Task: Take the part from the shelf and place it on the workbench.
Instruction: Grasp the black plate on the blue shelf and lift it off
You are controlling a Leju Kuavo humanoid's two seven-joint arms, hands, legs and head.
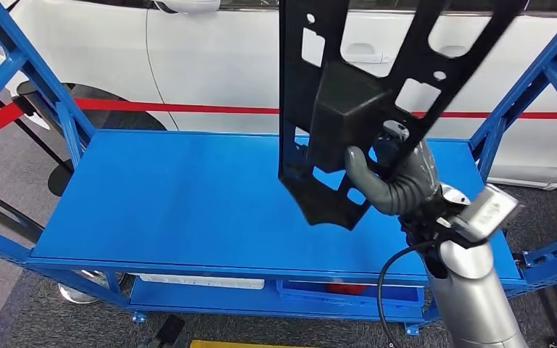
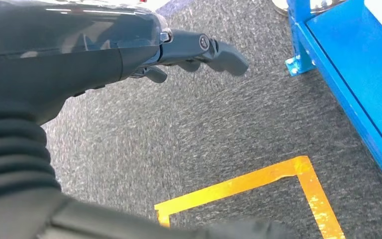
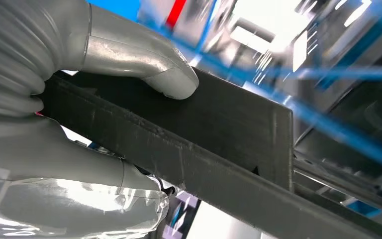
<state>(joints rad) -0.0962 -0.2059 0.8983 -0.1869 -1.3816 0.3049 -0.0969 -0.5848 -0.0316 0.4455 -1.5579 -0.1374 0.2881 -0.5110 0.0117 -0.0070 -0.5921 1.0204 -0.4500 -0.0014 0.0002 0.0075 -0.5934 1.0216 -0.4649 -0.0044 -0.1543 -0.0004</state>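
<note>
Above the blue shelf (image 1: 188,203), one black part (image 1: 319,87), right hand (image 1: 395,181) fingers clamped on it.

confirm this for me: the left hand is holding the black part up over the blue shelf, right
Not quite: the right hand holds the black part up over the blue shelf, as the head view shows. The left hand holds nothing and hangs over the carpet.

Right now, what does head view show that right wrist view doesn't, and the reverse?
Head view alone: the lower end of the black part held upright above the blue shelf top, a white car behind, and the silver right arm. Right wrist view alone: the thumb pressed on the part's flat face, seen close, with a blurred background. Both: the right hand gripping the part.
</note>
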